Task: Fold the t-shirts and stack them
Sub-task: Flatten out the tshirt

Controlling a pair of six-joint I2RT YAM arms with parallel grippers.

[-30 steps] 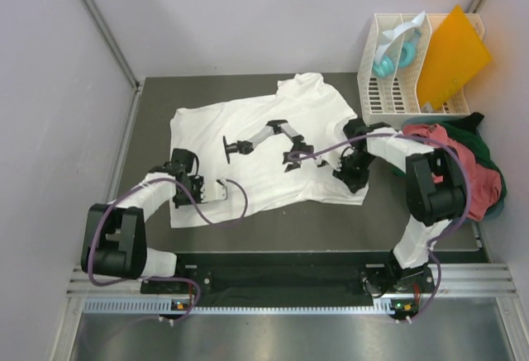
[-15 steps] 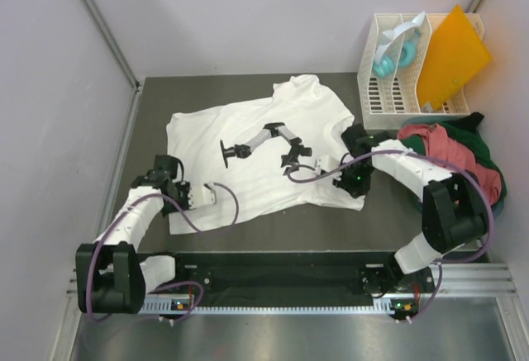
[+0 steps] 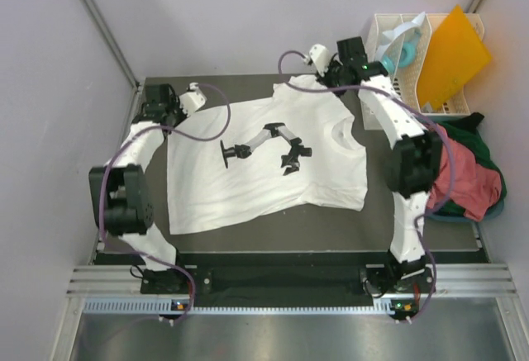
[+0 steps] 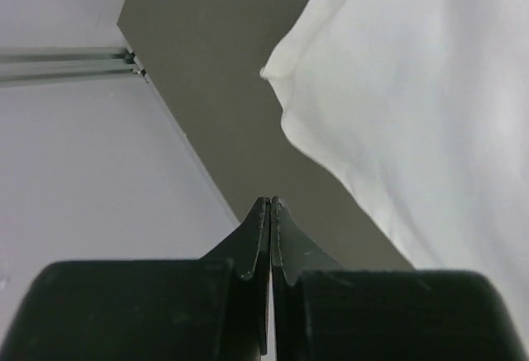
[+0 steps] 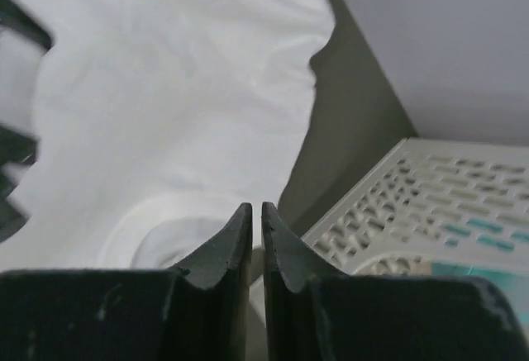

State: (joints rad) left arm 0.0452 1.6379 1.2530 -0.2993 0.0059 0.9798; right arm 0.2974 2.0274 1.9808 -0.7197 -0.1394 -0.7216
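Observation:
The large white t-shirt (image 3: 264, 163), printed with a black robot arm, lies spread flat on the dark table (image 3: 397, 220), its collar to the right. My left gripper (image 3: 159, 101) is shut and empty at the far left corner, just beyond the shirt's upper left edge (image 4: 397, 113); its tips (image 4: 270, 204) hang over bare table. My right gripper (image 3: 345, 62) is shut and empty, raised over the shirt's far right sleeve beside the rack; its tips (image 5: 256, 211) are above the shoulder edge. Salmon-red (image 3: 463, 175) and dark green (image 3: 488, 142) shirts lie heaped at the right edge.
A white slatted rack (image 3: 380, 92) stands at the far right with a stiff orange sheet (image 3: 450, 55) and a teal object (image 3: 388, 62) in it; it also shows in the right wrist view (image 5: 430, 204). Grey walls enclose the table on the left, back and right.
Both arms swung from the shirt's near hem area to the far corners. The white shirt now lies flatter and more spread, shifted slightly nearer and to the left.

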